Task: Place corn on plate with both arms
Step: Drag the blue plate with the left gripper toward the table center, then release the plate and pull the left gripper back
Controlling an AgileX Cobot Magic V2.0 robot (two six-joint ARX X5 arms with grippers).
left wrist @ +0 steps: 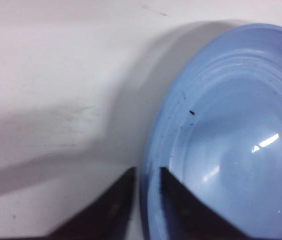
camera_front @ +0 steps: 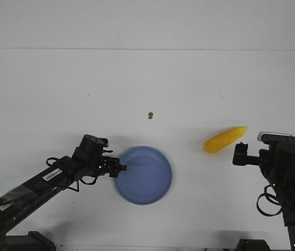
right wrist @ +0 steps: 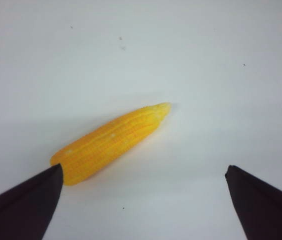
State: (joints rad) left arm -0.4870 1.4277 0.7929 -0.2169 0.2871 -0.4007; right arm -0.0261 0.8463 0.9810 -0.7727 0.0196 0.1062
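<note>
Around: a white table (camera_front: 58, 83) carries one brown speck (camera_front: 150, 115), lying well apart from everything else; nothing stands between corn and plate
Corn: one corn (camera_front: 225, 139) lies on the table to the right of the plate, apart from it, its pointed tip aimed up and to the right in the front view
Plate: one plate (camera_front: 160, 183), flat on the table, nothing on it
Left gripper (left wrist: 146, 182): fingers nearly closed, straddling the plate's near rim (the rim sits in the narrow gap between them)
Right gripper (right wrist: 141, 200): spread wide and holding nothing, well above the table and clear of the corn
Hidden: both arms are cut off at the frame's lower edge
</note>
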